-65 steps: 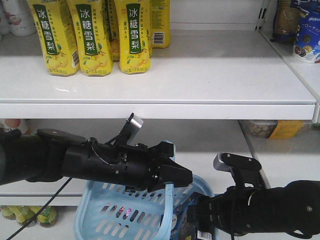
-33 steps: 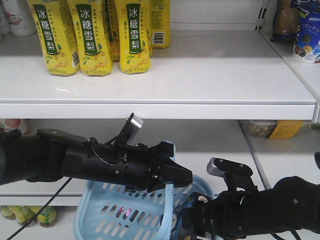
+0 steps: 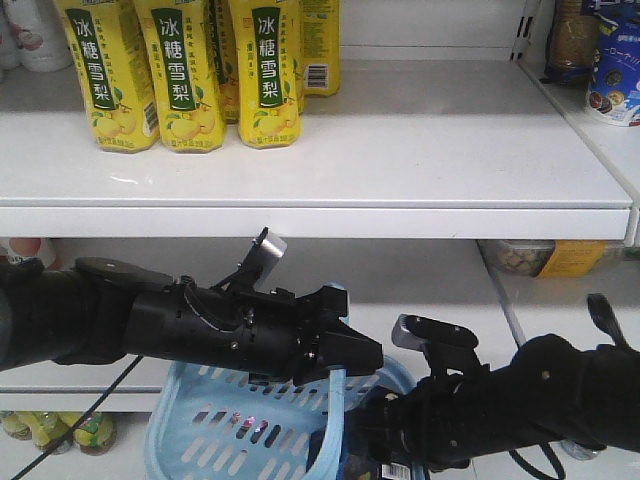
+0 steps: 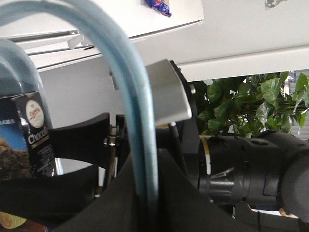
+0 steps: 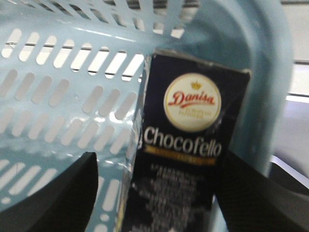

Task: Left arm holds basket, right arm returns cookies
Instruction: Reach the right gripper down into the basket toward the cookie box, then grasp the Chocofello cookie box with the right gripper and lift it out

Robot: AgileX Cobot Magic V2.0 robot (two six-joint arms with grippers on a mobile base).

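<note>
1. Extends the left arm point(image 3: 170, 325) in from the left beneath a white shelf point(image 3: 420, 160), with thin cables exposed and a small grey tab point(image 3: 270, 248) sticking up
2. Clamps the left gripper point(image 3: 345, 362) on the pale blue loop handle point(image 3: 335, 420) of the light blue basket point(image 3: 220, 430), with the jaws closed around the bar where it drops between them
3. Hangs the basket below that arm, in front of the lower shelf, slotted side wall toward the front camera
4. Brings the right arm point(image 3: 540, 400) in low from the right, grey top piece point(image 3: 432, 333) uppermost, wrist at the basket's right end
5. Holds the right gripper point(image 5: 159, 193) with jaws apart, one finger point(image 5: 63, 193) on each side of the cookies box point(image 5: 188, 140); leaves slotted basket wall showing between the picture-left finger and the carton; cannot tell about contact on the other side
6. Stands the cookies box upright inside the basket against the rounded end wall, round white Danisa logo and white "Chocofello" lettering facing the right wrist camera
7. Lines up yellow drink bottles point(image 3: 180, 75) on the shelf above, well apart from both arms
</note>
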